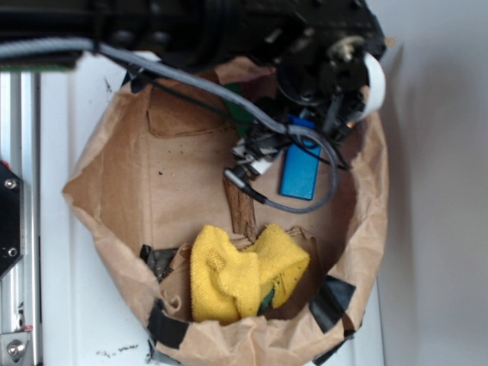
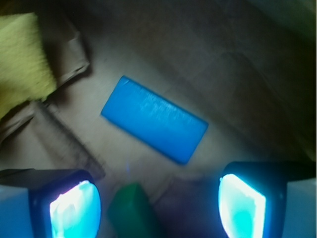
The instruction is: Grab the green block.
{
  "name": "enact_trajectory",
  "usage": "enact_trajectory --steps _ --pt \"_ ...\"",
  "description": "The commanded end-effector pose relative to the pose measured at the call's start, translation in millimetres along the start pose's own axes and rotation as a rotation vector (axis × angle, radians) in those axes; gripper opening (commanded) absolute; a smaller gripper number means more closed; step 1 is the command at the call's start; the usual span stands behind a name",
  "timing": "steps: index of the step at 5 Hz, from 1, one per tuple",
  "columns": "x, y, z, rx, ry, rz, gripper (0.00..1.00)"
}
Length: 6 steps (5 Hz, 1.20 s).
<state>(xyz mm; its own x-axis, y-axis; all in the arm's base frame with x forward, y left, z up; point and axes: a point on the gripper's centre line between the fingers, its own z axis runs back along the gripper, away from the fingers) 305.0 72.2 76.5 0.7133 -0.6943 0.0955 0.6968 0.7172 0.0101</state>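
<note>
In the wrist view the green block (image 2: 131, 212) lies on brown paper at the bottom edge, between my fingers and closer to the left one. My gripper (image 2: 158, 201) is open, its glowing pads (image 2: 74, 210) wide apart and touching nothing. Only the block's near end shows; the rest runs out of the picture. In the exterior view a patch of the green block (image 1: 239, 114) peeks out beside the black arm (image 1: 320, 69), which covers most of it.
A wider blue block (image 2: 154, 119) (image 1: 300, 171) lies flat just beyond the fingers. A brown bark-like strip (image 1: 242, 206) and a crumpled yellow cloth (image 1: 240, 274) lie nearer the front. Everything sits inside a rolled-down paper bag (image 1: 107, 175) with raised walls.
</note>
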Motion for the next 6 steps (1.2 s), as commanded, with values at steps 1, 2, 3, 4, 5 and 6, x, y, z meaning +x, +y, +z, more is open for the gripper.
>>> enact_trajectory --steps 1,2,3,4,5,6 --pt "-26.3 -10.7 31.3 0.050 -0.018 -0.046 1.00" --pt "-37.7 -18.7 25.2 0.054 -0.003 -0.068 1.00" --pt "-37.6 -19.8 0.9 0.073 0.027 -0.065 1.00" --pt "-34.5 -17.2 -20.9 0.090 0.038 -0.057 1.00" --pt "-35.0 -16.8 -29.7 0.094 0.035 -0.034 0.79" --pt "-31.7 -16.6 -31.0 0.107 0.047 -0.015 0.00"
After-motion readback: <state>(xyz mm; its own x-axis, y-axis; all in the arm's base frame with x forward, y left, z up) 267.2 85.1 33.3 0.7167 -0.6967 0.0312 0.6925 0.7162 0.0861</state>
